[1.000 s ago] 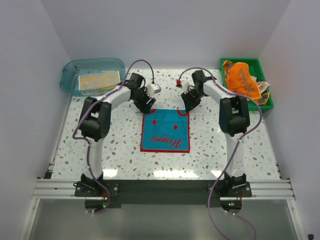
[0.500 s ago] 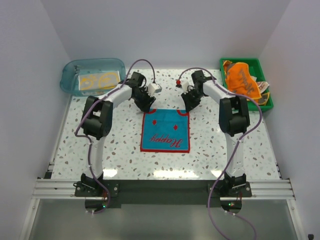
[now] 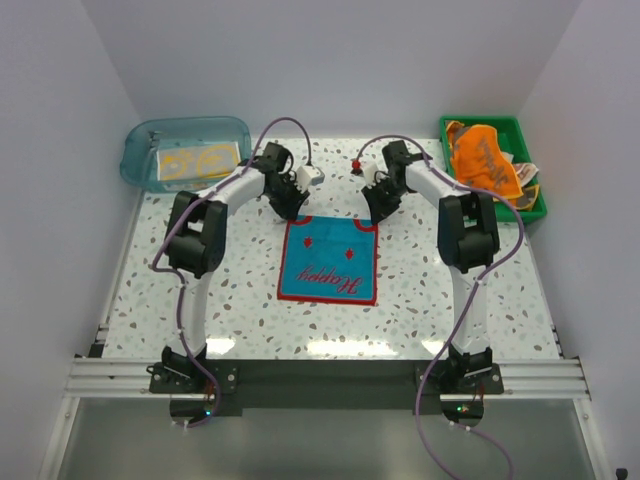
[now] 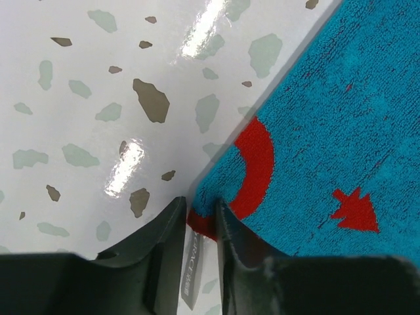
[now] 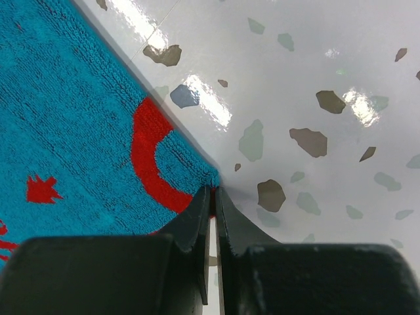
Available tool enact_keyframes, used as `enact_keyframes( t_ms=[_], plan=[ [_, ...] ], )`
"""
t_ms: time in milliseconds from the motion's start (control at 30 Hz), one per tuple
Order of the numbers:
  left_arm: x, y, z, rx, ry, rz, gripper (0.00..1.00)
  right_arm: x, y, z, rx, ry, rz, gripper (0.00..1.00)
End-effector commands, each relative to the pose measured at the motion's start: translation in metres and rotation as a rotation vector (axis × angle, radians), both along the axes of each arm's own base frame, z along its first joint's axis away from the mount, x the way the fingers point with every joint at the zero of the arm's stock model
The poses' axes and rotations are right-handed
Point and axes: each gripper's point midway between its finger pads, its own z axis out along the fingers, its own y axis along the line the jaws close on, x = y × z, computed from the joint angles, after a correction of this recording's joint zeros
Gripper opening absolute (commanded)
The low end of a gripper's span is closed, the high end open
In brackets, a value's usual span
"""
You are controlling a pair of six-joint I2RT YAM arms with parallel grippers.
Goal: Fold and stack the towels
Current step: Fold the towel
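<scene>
Teal looped terry fills part of both my wrist views, yet each shows only one corner of the teal square terry towel with red trim (image 3: 328, 262); the rest is cut off there. From above, my own wrists cover its two far corners, so the pinch itself is hidden in that view.

My left gripper (image 4: 200, 211) is closing on the far left corner. Red binding fills the narrow gap between the dark fingers (image 4: 167, 239), and a pale sewn label (image 4: 191, 270) shows lower down between them, its print too small to read. My right gripper (image 5: 211, 200) is squeezed almost closed on the far right corner, with just a sliver of red edging showing between its fingers (image 5: 190, 226).

The towel lies flat at the middle of the glossy white speckled table (image 3: 190, 290), its red script lettering upside down to the overhead camera. A curved red band rounds each corner, and a small red arrow-like motif sits just inside.

At the far left, the clear blue plastic tub (image 3: 140, 150) holds a cream cloth with yellow print (image 3: 200, 160), the pattern too small to make out. At the far right, the green plastic tray (image 3: 528, 211) holds a crumpled orange cloth (image 3: 482, 158) heaped over others I can hardly tell apart.
</scene>
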Motion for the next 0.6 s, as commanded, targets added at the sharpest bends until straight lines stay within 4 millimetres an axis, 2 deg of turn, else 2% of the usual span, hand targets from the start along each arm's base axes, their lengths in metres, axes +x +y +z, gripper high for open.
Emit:
enact_keyframes(
  t_ms=[0,67,233,367,567],
  plan=[
    [-0.023,0.009,-0.03,0.046,0.122,-0.02,0.27,-0.006,-0.002,-0.009,-0.043,0.017,0.009,0.0],
    [-0.02,0.01,-0.03,0.053,0.114,-0.018,0.18,-0.003,-0.003,-0.006,-0.049,0.005,0.006,0.0],
    [0.002,0.008,-0.008,0.052,0.031,-0.008,0.0,0.016,-0.001,0.016,-0.052,-0.067,-0.016,0.0],
    [0.018,0.009,0.014,0.055,-0.055,0.016,0.0,0.028,-0.001,0.038,-0.071,-0.149,-0.03,0.0],
    [0.033,0.013,0.052,0.039,-0.163,0.102,0.0,0.029,0.002,0.063,-0.094,-0.221,-0.042,0.0]
  ],
)
